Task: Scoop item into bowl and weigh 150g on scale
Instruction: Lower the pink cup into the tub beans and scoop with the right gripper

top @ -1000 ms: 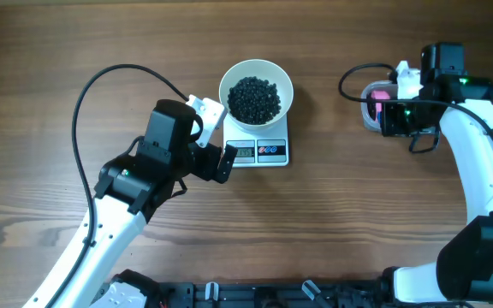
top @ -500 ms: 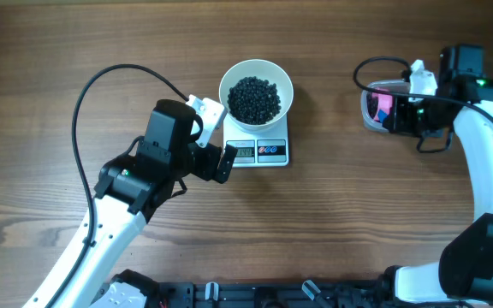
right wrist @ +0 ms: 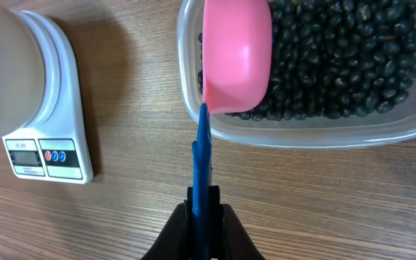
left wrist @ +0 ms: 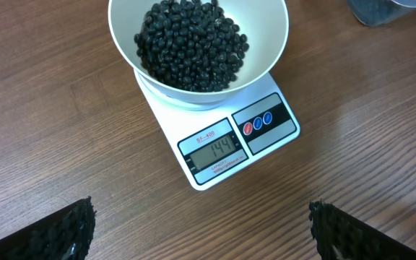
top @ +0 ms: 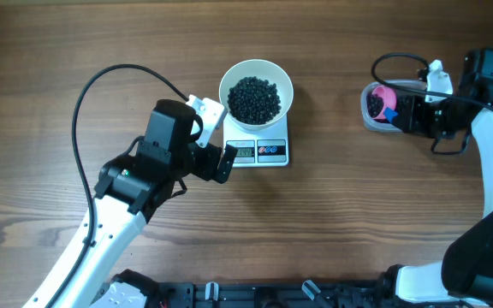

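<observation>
While the left tool (left wrist: pixel 204 231) hangs spread near the scale (left wrist: pixel 226 144) (reading 144, apparently), the right tool (right wrist: pixel 203 213) pinches the pink scoop (right wrist: pixel 237 50).

Overhead straight down over table (top: pixel 58 51), wrist views close, angled down, all sharing scale (top: pixel 259 152)

White bowl (top: pixel 256 67), black pellets (top: pixel 255 98), white scale (right wrist: pixel 60 94), pink scoop (right wrist: pixel 237 50).

We see a wood-grain worktop (top: pixel 332 222) carrying the white scale (top: pixel 259 151) at centre and, well apart to its right, a clear plastic tub (top: pixel 368 120).
</observation>
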Motion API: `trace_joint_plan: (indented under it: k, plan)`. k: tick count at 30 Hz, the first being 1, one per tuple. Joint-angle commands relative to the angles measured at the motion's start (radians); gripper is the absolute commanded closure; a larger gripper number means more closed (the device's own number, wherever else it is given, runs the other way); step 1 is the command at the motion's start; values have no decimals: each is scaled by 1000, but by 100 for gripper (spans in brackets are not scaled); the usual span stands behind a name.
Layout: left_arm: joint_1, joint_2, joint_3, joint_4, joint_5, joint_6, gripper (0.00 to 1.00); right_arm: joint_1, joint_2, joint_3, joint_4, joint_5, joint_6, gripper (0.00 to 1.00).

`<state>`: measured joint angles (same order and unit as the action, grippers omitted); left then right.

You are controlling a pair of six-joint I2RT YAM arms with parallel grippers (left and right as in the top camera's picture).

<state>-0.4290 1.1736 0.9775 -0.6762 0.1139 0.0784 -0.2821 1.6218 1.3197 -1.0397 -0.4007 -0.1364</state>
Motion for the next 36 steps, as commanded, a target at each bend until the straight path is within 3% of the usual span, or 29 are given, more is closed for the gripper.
trace_joint_plan:
  k: [1,19,31,36]
  plan:
    - [6,5,18,3,1,19,0,-24,18,8,0,-59,-31,96]
    - [6,5,18,3,1,19,0,-175,18,8,-16,-237,-65,96]
    - [6,5,18,3,1,19,0,-202,18,8,-2,-586,-61,96]
    - [6,5,18,3,1,19,0,-167,18,8,67,-686,10,96]
